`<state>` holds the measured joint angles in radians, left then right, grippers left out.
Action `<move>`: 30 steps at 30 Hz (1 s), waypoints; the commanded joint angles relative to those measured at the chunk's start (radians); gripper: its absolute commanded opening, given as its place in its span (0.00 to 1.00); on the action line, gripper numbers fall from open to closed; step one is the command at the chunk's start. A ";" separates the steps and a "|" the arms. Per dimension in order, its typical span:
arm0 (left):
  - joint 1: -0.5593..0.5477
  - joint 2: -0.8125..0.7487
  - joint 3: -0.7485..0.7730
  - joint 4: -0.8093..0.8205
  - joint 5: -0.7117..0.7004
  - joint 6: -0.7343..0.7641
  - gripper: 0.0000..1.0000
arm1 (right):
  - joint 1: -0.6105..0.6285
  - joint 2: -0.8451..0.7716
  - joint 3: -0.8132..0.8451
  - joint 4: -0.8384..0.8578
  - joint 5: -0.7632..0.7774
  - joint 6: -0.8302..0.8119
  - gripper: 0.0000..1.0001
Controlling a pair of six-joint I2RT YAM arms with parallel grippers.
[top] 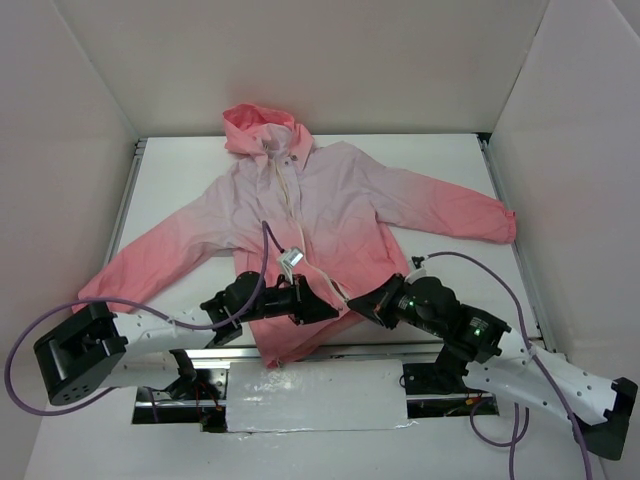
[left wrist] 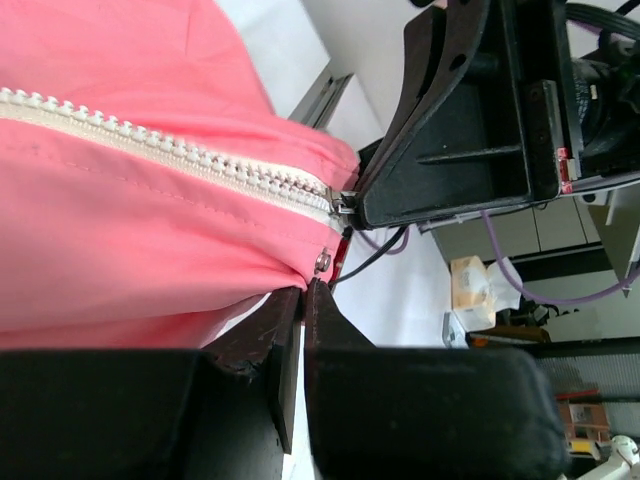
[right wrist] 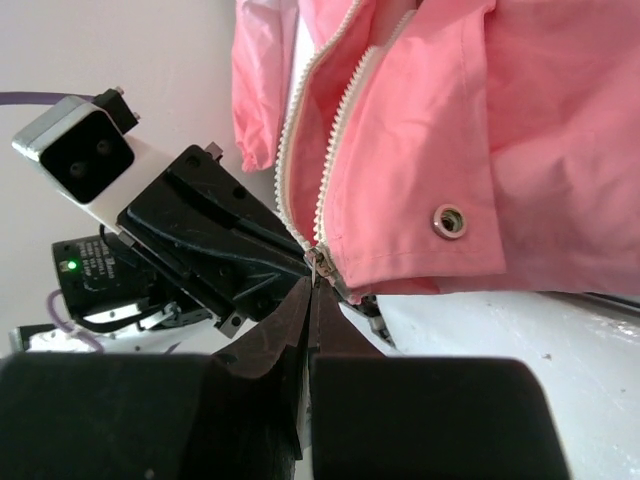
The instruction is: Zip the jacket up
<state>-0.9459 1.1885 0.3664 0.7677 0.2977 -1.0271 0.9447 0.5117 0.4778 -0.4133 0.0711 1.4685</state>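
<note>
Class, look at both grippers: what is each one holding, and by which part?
Left gripper pinches the jacket at its hem beside the zipper; right gripper pinches the zipper's pull tab.

No legible txt, labels, brands or nos. anywhere in view.
</note>
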 commanded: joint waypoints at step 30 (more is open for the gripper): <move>-0.067 0.003 0.032 -0.053 -0.009 0.071 0.00 | -0.024 0.442 0.418 -0.048 0.085 -0.060 0.00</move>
<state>-0.9810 1.2259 0.3897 0.7464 0.2264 -1.0016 0.9382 0.9314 0.7815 -0.5102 0.1143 1.4433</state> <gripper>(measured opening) 0.155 0.008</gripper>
